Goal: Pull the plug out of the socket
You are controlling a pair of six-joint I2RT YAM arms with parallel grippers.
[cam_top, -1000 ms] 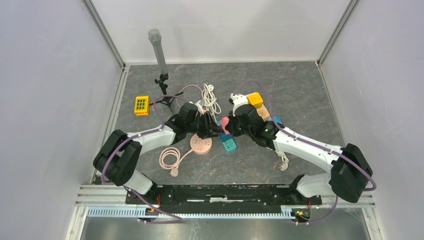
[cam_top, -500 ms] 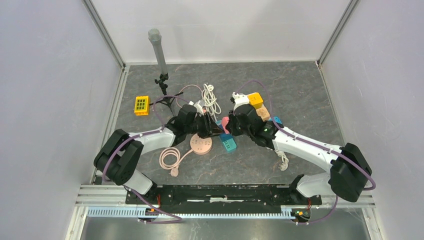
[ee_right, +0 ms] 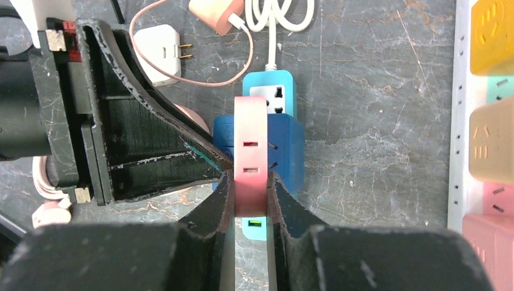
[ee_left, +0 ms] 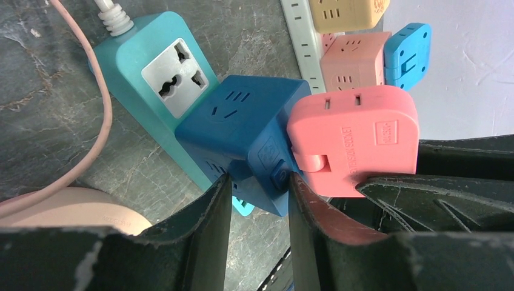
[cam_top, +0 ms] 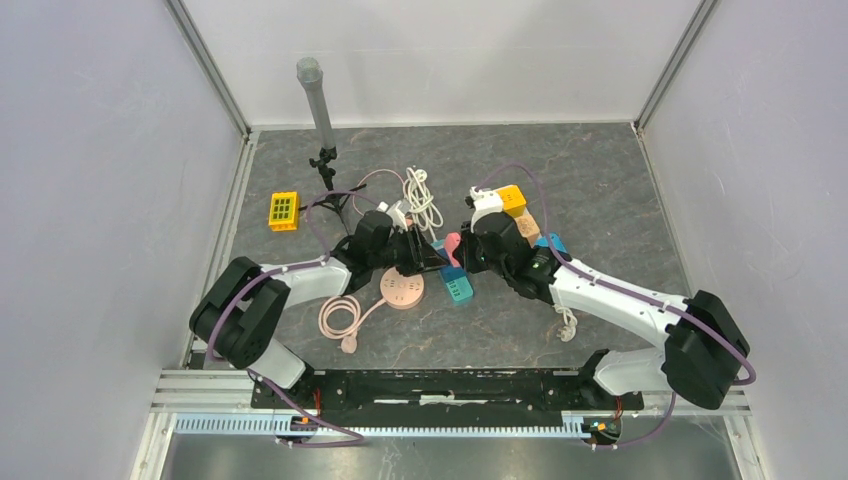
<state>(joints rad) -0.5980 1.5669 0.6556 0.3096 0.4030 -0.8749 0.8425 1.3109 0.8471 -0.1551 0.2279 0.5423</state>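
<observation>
Top external: left gripper (cam_top: 425, 256) and right gripper (cam_top: 462, 252) nose to nose above teal power strip (cam_top: 457, 289).
Left wrist: clenched on corner of dark blue cube socket (ee_left: 242, 130) seated in the strip; pink plug adapter (ee_left: 354, 136) touching the cube's side.
Right wrist: clamped flat on the pink plug adapter, just beside the cube.

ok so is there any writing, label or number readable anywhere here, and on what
Pink adapter, side face: one raised line of lettering and a small square mark, both too blurred to read.
Blue cube adapter: no text visible.
Teal power strip: no text visible.
Top view: nothing legible.
</observation>
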